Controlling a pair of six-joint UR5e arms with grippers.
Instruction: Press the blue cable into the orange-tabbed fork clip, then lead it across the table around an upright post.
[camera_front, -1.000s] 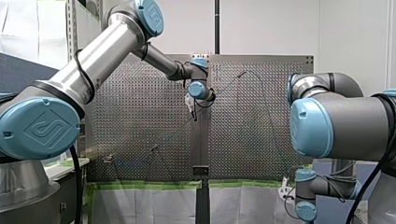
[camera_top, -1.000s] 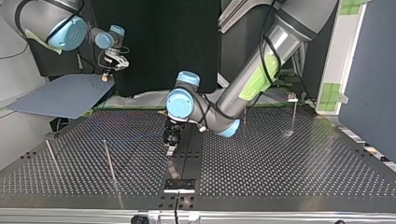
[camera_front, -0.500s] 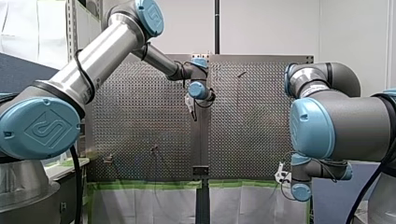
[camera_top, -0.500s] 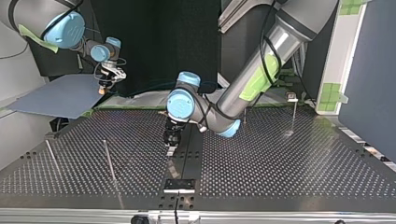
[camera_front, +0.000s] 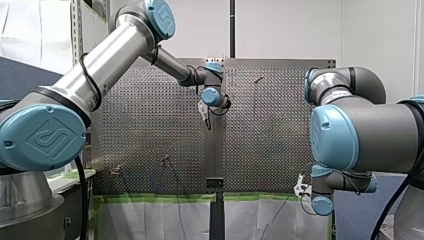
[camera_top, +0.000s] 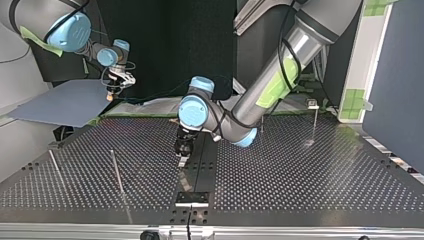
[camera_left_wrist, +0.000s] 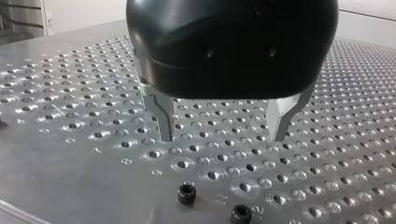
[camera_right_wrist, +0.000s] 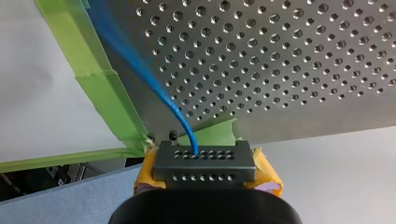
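Note:
The blue cable runs out of my right gripper, which is shut on it between yellow pads, and passes over the table's green-taped edge. In the top view my right gripper hangs beyond the table's far left corner. My left gripper hovers just above the perforated plate, metal fingers open with nothing between them. It stands at the table's middle in the top view and the front view. I cannot make out the orange-tabbed clip.
Thin upright posts stand at the top view's left, far left and far right. Two black screws sit in the plate ahead of my left gripper. A grey board lies beside the table near my right gripper.
My right arm swung its gripper toward the table's corner, down and left in the top view, then nearly stopped. My left arm has not moved.

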